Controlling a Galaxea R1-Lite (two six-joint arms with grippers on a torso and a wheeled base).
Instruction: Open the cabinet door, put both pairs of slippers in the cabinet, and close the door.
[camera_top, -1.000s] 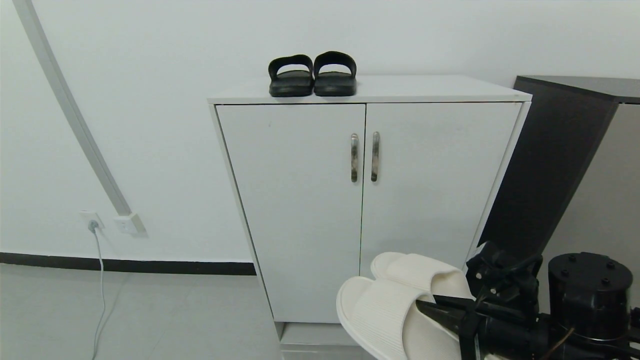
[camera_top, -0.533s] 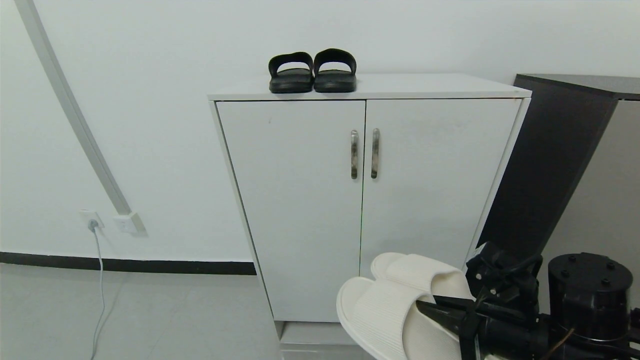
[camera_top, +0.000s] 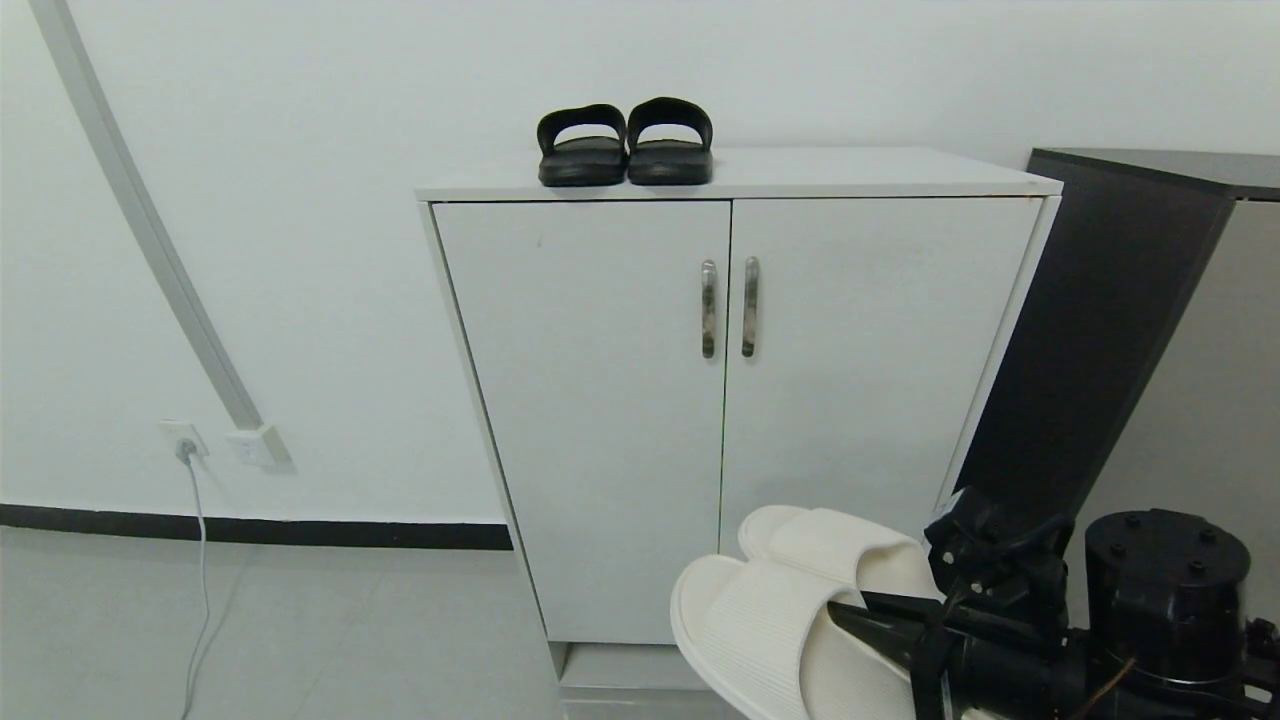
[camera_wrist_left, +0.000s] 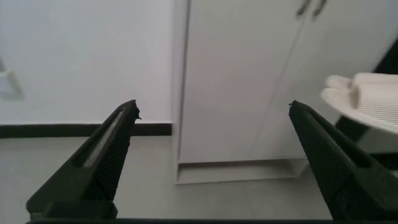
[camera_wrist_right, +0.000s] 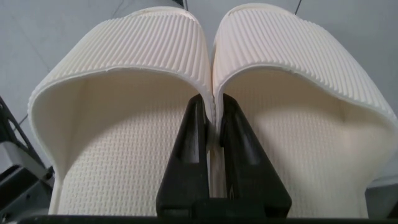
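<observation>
You are facing a white two-door cabinet (camera_top: 600, 420) that stands against a white wall, and both of its doors are shut. The two slim upright metal handles (camera_top: 708, 310) sit side by side at the centre seam. A pair of black open-toe slide slippers (camera_top: 625, 145) stands on the cabinet's top near its front edge, above the left door. The two are pressed side by side with their toes pointing towards the wall. Your right gripper (camera_wrist_right: 211, 106) holds the pair of cream ribbed foam slippers (camera_top: 790, 610) low in front of the right door's lower part, with the toes pointing towards the cabinet. One of its black fingers (camera_wrist_right: 193, 143) reaches into each slipper, and together they pinch the two adjoining inner walls, so both slippers hang side by side. You cannot tell from these views whether the toes touch the door. Your left gripper (camera_wrist_left: 212, 106) hangs low, off to the left of the cabinet's base, above the grey floor. Its dark fingers (camera_wrist_left: 106, 149) are spread wide apart with nothing between them. A tall dark cabinet (camera_top: 1110, 320) stands just beside the white one on its right. On the wall to the left, a grey conduit strip (camera_top: 140, 220) runs down at a slant to a white wall socket (camera_top: 180, 438). A pale cable (camera_top: 200, 560) drops from the socket to the floor.
</observation>
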